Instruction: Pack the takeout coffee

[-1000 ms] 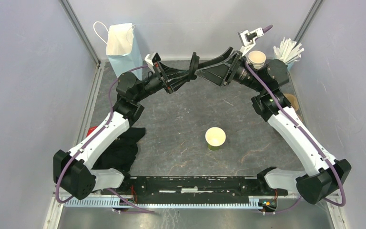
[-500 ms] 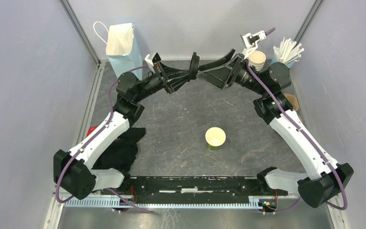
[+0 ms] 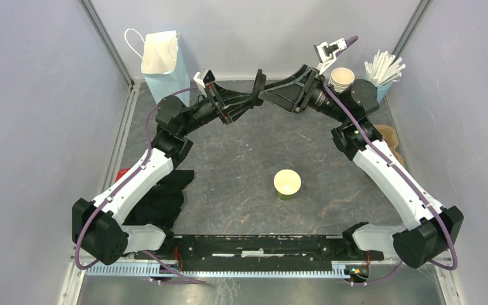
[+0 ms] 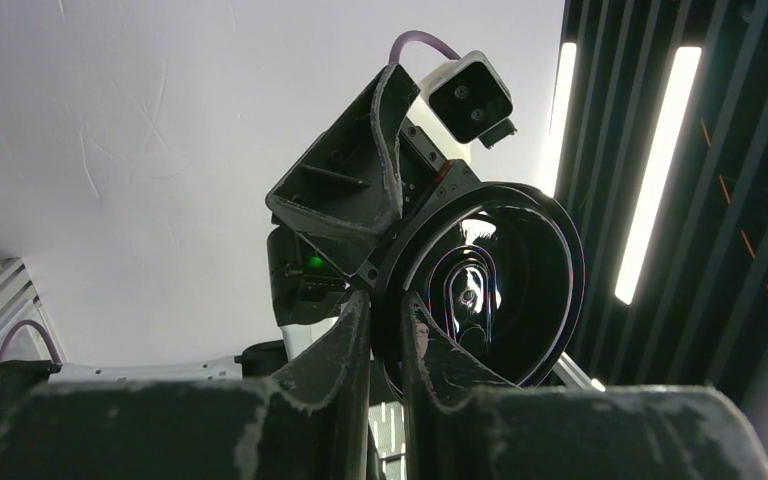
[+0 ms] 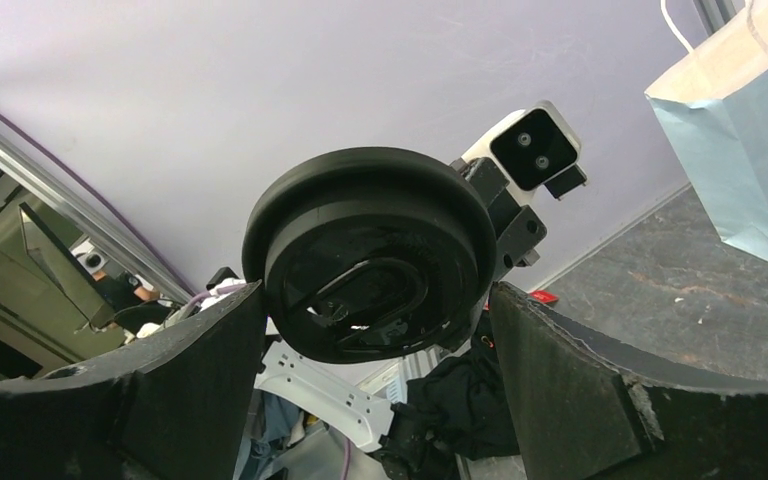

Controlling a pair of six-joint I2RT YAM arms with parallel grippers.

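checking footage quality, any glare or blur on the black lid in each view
Left wrist: black lid glossy, mirroring the bright strip lights; right wrist: its other face matte, sharp, no glare; top external: even light, lid small and edge-on.

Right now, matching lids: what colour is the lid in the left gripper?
Black; the lid shows best in the right wrist view.

Pale lilac walls (image 3: 32, 127), dark mottled tabletop (image 3: 241, 152).

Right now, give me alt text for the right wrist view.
A round black lid, held up by the left arm's jaws, sits between the right arm's open jaws. A pale blue paper bag stands at upper right.
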